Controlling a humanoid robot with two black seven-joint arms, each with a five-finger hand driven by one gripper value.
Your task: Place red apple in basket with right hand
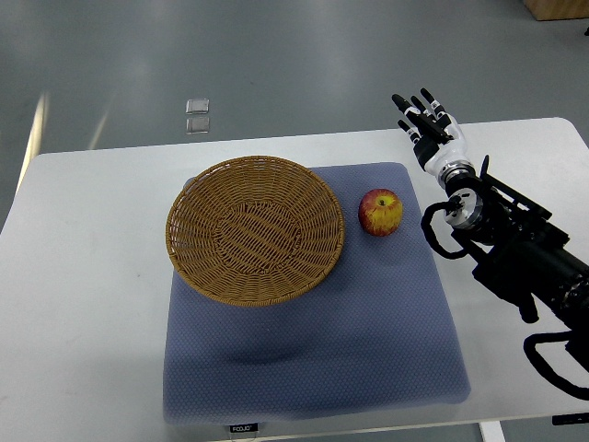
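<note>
A red and yellow apple [380, 213] sits upright on the blue mat [368, 341], just to the right of the wicker basket [255, 228]. The basket is round, shallow and holds nothing. My right hand [421, 115] hovers over the table's far right part, up and to the right of the apple and apart from it. Its fingers are straight and spread, holding nothing. The black right arm [515, 253] runs in from the lower right edge.
The white table [83, 276] carries the mat. Grey floor lies beyond the far edge, with a small clear object [197, 114] on it. A wooden corner [557, 9] shows at the top right.
</note>
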